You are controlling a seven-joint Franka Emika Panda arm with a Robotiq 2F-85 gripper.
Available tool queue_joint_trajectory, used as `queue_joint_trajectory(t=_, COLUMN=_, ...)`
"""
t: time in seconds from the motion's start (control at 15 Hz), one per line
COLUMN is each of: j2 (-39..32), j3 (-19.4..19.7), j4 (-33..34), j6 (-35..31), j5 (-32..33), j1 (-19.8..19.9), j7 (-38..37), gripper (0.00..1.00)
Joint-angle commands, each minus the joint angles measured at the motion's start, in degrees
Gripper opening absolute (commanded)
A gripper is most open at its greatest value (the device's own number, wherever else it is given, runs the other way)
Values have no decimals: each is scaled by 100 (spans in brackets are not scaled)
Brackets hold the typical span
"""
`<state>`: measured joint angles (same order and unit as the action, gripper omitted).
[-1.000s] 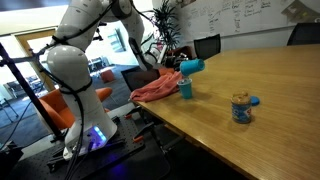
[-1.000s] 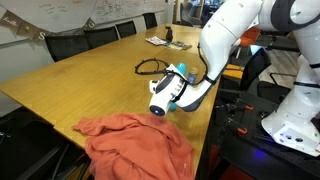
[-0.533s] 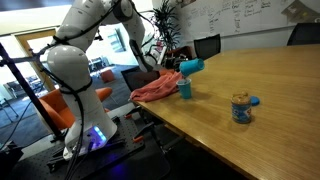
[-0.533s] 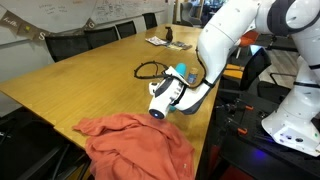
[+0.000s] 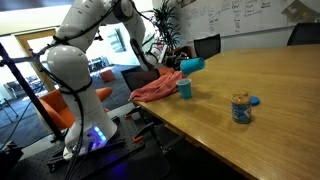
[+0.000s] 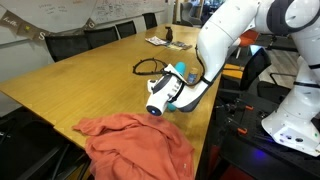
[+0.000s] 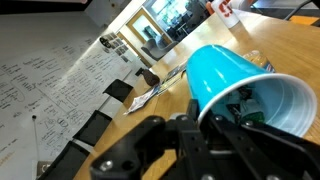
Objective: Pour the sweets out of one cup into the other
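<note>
My gripper is shut on a blue paper cup and holds it tipped on its side. Green-wrapped sweets lie inside near its white-lined mouth. In both exterior views the held cup hangs tilted above the table's near edge. A second blue cup stands upright on the table just under it; it also shows behind the gripper. I cannot tell whether sweets are falling.
A salmon-red cloth lies on the wooden table beside the cups. A jar with a blue label stands further along. A black bottle and papers are beyond. Chairs line the far side.
The held cup has shifted slightly and tipped a little further over; the upright cup and cloth have not moved.
</note>
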<state>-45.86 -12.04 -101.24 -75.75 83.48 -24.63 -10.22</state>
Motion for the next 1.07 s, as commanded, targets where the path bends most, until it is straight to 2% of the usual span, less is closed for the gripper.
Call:
queue_joint_trajectory(t=0.0, j2=401, j3=-260, j4=121, j6=-434, j5=-441, j1=484, j7=-86, gripper=1)
queue_joint_trajectory(t=0.47, j2=1023, j3=-210, j4=390, j6=-1975, j5=-1293, j1=1184, j7=-85, gripper=1)
queue_joint_trajectory(t=1.0, j2=1611, j3=49, j4=80, j6=-4381, j5=-2622, j1=1714, j7=-282, gripper=1)
